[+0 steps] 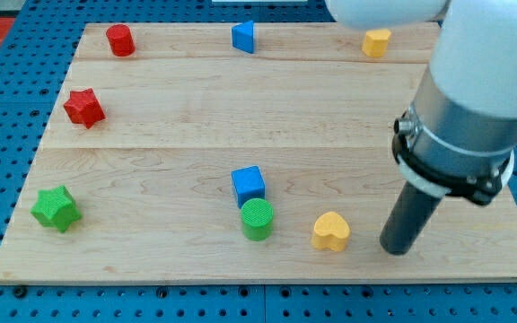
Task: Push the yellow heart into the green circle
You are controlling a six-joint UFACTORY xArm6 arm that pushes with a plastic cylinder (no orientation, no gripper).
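Note:
A yellow heart lies near the view's bottom edge of the wooden board, right of centre. A green circle stands to its left, a short gap apart. My tip rests on the board just right of the yellow heart, a small gap from it. The dark rod rises up and to the right into the arm's grey and white body.
A blue cube touches the green circle from above. A green star sits at bottom left, a red star at left, a red cylinder, a blue block and a yellow block along the top. The board ends close below.

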